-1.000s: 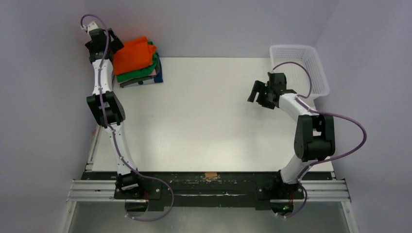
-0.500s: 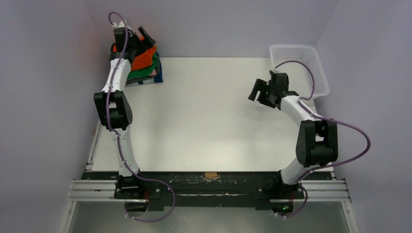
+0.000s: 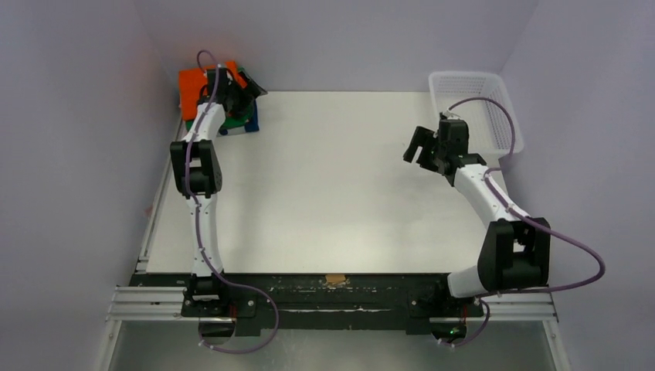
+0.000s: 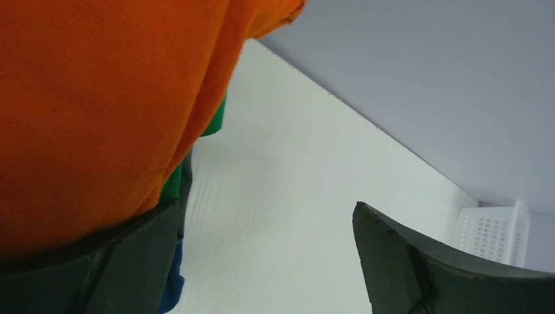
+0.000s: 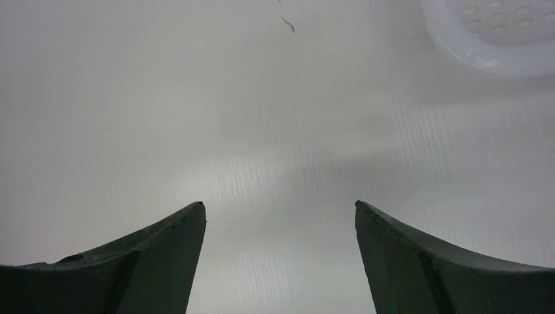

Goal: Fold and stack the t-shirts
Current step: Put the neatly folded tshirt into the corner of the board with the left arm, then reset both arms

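Top view: t-shirts [image 3: 193, 83] sat stacked at the desk's [image 3: 332, 178] far-left corner, partly hidden by the left pincer [image 3: 241, 91]; right pincer [image 3: 423, 147] hung near the white basket [image 3: 473, 80] | Left wrist: jaws wide, empty; orange tee [image 4: 98, 98] lay topmost, beside one finger | Right wrist: jaws wide, empty, over bare desk.

A white mesh basket [image 3: 471, 76] (far right corner) stands on the table [image 3: 332, 185].
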`<move>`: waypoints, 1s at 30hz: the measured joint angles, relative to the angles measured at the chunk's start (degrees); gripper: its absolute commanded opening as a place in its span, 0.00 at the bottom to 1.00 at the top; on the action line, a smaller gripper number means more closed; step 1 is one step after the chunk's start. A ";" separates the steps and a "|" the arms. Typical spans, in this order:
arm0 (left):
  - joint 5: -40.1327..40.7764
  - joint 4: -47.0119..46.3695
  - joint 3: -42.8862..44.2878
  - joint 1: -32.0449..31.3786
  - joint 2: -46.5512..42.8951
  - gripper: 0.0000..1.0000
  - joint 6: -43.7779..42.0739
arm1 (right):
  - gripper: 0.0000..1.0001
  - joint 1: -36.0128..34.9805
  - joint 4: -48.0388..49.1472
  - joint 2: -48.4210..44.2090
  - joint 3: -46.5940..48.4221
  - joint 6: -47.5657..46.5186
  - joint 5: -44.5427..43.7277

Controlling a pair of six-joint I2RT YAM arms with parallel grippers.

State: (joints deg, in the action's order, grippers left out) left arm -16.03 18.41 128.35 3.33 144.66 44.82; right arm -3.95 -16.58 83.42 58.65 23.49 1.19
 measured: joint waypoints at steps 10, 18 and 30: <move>-3.43 3.17 -7.15 -3.06 -11.08 1.00 -2.16 | 0.90 0.00 -0.28 -9.62 -1.18 0.55 -5.03; 10.34 3.54 -53.81 -10.99 -70.73 1.00 -10.34 | 0.91 0.00 -0.48 -18.36 -6.05 1.03 -12.81; 28.39 -10.03 -102.47 -10.64 -102.16 1.00 -17.66 | 0.91 0.00 14.36 -20.22 -22.14 -5.33 -16.76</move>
State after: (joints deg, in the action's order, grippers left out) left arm 12.36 8.38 25.89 -7.31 42.50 27.16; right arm -3.95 -2.22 63.20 36.51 18.15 -15.57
